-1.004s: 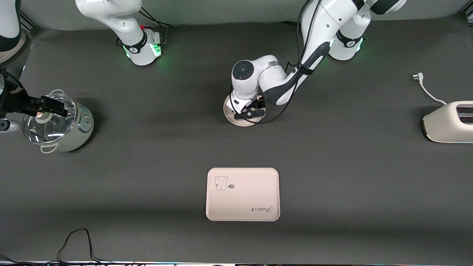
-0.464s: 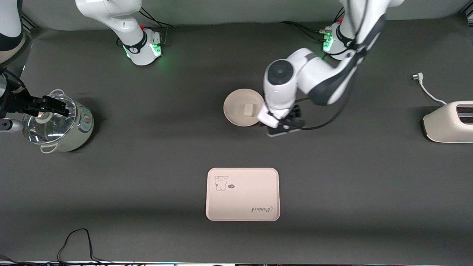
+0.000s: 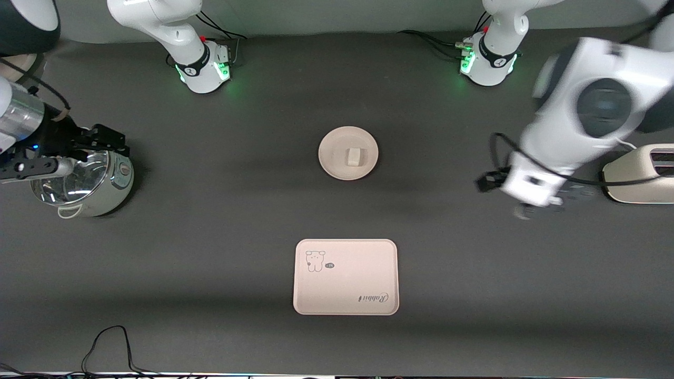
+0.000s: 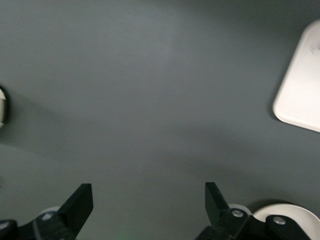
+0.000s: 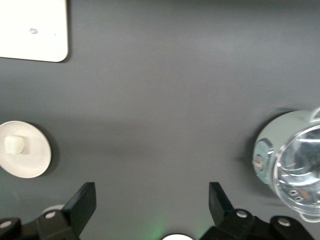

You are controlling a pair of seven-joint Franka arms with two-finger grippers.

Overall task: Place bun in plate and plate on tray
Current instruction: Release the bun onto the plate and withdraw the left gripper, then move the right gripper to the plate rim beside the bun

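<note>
Front view shows the bun (image 3: pixel 353 156) lying in the middle of the plate (image 3: pixel 333 164), which sits on the dark table (image 3: pixel 221 252) about midway between the two arms' ends. The tray (image 3: pixel 363 279) lies flat nearer to the front camera than the plate, well apart from it, with its cartoon animal and script facing up and nothing on it.

The left gripper (image 3: pixel 542 202) hangs over bare table toward the left arm's end, just beside the white toaster (image 3: pixel 640 181) and well apart from the plate. In the left wrist view its fingers (image 4: pixel 80 202) stand wide apart with only table between them, holding nothing; a corner of the tray (image 4: pixel 300 95) shows at that picture's edge.

The right gripper (image 3: pixel 100 139) is high over bare table between the plate and the rice cooker (image 3: pixel 113 192), toward the right arm's end of the table. The right wrist view shows its fingers (image 5: pixel 85 202) spread wide and empty, with the plate (image 5: pixel 37 157) carrying the bun (image 5: pixel 14 145), the tray's corner (image 5: pixel 35 30) and the cooker (image 5: pixel 292 160) below.
</note>
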